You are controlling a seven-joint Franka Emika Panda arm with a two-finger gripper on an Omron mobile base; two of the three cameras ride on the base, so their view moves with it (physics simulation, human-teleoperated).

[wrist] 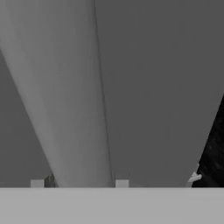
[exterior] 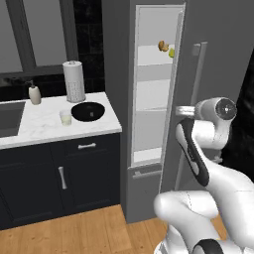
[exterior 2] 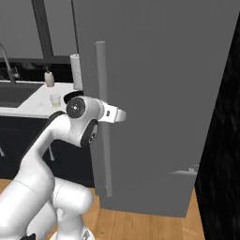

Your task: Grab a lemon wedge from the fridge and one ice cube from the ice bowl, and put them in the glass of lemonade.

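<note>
One lemon wedge (exterior: 171,51) sits on an upper fridge (exterior: 154,89) shelf, visible through the partly open door — at 1 o'clock from the ice bowl (exterior: 88,111) and glass of lemonade (exterior: 65,117) on the counter (exterior: 44,124). Gripper (wrist: 78,183) is narrowed around the bar handle (exterior 2: 103,117), fingertips either side — probably to pull the door wider.

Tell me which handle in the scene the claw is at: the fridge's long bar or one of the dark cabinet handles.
The fridge's long vertical grey bar handle. The claw sits right at it, mid-height on the partly open door, while the short cabinet handles lie low under the counter.
</note>
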